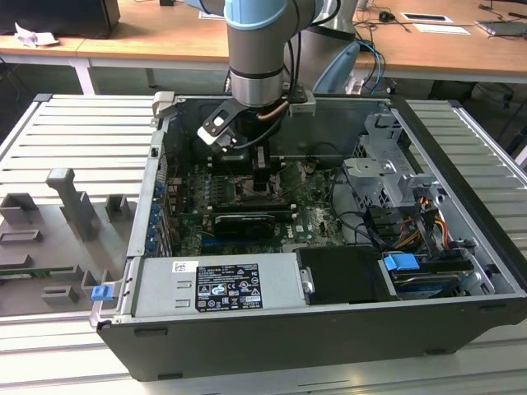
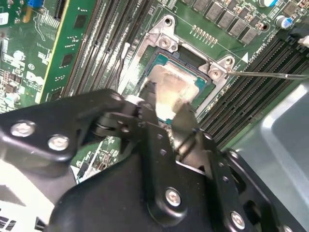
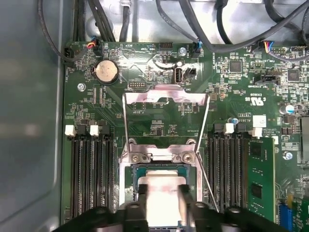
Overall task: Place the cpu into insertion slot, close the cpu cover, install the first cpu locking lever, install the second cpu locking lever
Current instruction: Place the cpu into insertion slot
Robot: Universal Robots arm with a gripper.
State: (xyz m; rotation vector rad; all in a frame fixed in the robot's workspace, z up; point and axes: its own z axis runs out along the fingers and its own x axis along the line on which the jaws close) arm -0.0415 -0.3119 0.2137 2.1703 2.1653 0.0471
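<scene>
Black fingers (image 3: pixel 142 205) of my claw (image 3: pixel 164 199) are closest to the lens, and they are over the cpu (image 3: pixel 163 186), still partly open, one finger on each side. The chip sits low in the insertion slot (image 2: pixel 189 59), its pale top level with the metal rim; if it is fully seated I cannot tell.

I judge that this step is the placing. To do it well, I think the chip must stay flat and square to the recess, its corners matching, and it must go down by its own weight without any pressing, because a tilted chip could bend the contacts below. The grip should be light.

The cpu cover (image 3: pixel 164 96) stands open, swung back from the slot on its hinge, so nothing is closed yet.

My count: one cpu, one cover, two fingers, two thin lever wires (image 2: pixel 265 75) that I can make out, two banks of memory slots (image 3: pixel 91 179) beside the socket, one on each side, and one round battery (image 3: pixel 105 71).
</scene>
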